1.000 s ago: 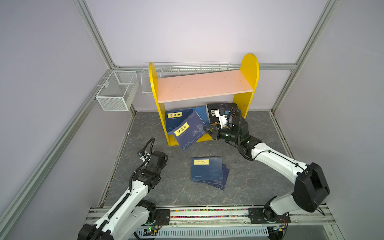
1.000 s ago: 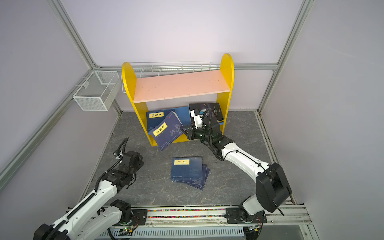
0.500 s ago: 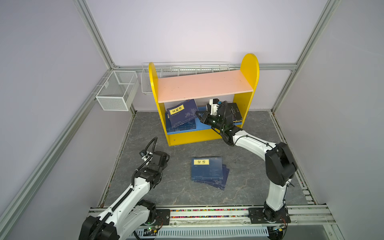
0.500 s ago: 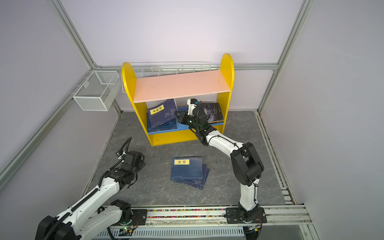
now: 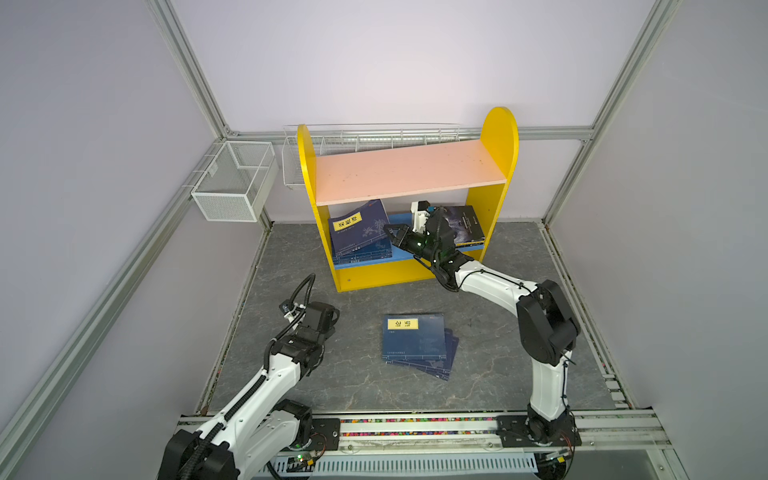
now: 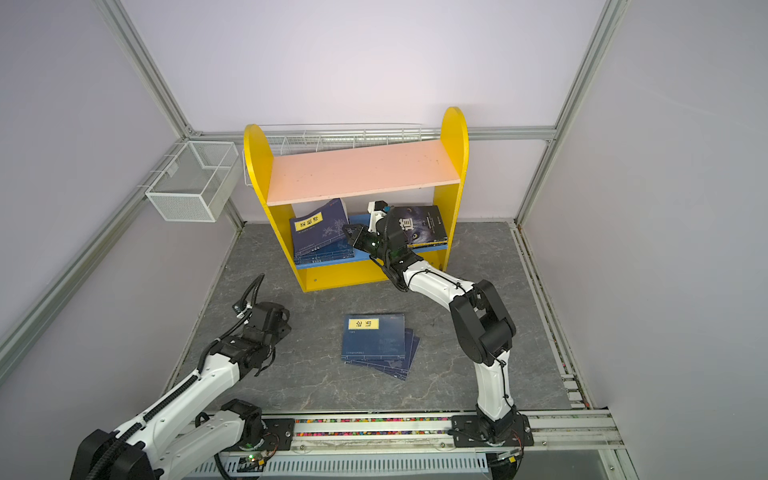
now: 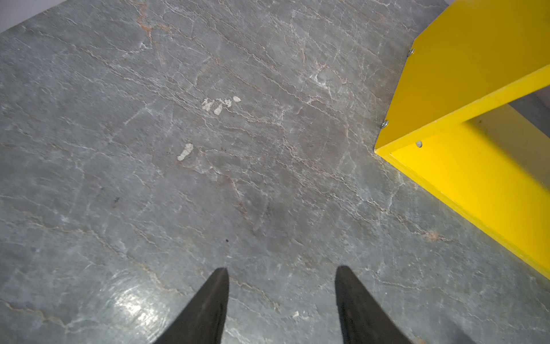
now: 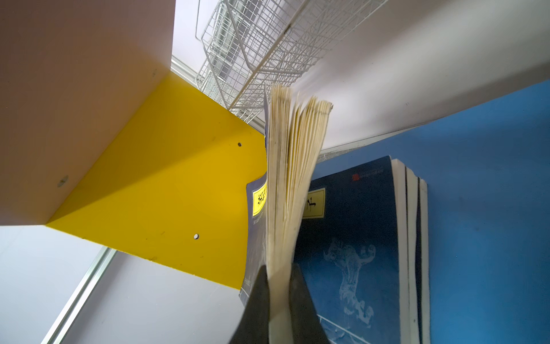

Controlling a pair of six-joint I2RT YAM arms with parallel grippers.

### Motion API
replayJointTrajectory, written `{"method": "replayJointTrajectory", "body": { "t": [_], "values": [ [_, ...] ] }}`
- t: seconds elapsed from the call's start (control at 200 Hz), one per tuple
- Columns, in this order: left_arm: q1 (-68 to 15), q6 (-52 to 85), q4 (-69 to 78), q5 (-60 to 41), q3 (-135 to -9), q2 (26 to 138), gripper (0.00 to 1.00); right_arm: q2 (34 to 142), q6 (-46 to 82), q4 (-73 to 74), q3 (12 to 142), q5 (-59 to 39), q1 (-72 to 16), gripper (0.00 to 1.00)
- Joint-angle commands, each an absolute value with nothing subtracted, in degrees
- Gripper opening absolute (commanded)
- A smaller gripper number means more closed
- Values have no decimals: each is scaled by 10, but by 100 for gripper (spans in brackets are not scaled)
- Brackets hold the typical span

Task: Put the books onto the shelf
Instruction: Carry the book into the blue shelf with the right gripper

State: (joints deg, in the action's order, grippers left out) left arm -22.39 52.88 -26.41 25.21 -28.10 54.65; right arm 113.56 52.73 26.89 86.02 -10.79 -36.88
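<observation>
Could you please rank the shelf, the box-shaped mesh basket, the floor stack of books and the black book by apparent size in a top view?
1. shelf
2. mesh basket and floor stack: too alike to rank
3. black book, smallest, though partly hidden

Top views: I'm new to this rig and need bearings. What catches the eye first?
The yellow shelf at the back, where the right gripper pinches a navy book tilted over the lower-tier stack. A pile of navy books lies on the grey floor in front; the left gripper hangs open, empty.
</observation>
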Motion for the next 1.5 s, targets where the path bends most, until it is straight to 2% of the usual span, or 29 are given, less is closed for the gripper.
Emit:
{"method": "replayJointTrajectory", "body": {
  "t": [0.0,0.895,1.235,1.495],
  "values": [
    [-220,530,-263,251,-286,548,58,1148,548,305,873,-104,-374,7],
    [-221,527,-264,253,-284,545,59,1184,564,294,886,-115,-399,11],
    [-220,529,-262,253,-284,548,59,1171,477,123,937,-87,-411,16],
    [-220,528,-258,249,-286,555,59,1171,442,56,961,-79,-418,19]
  ]
}}
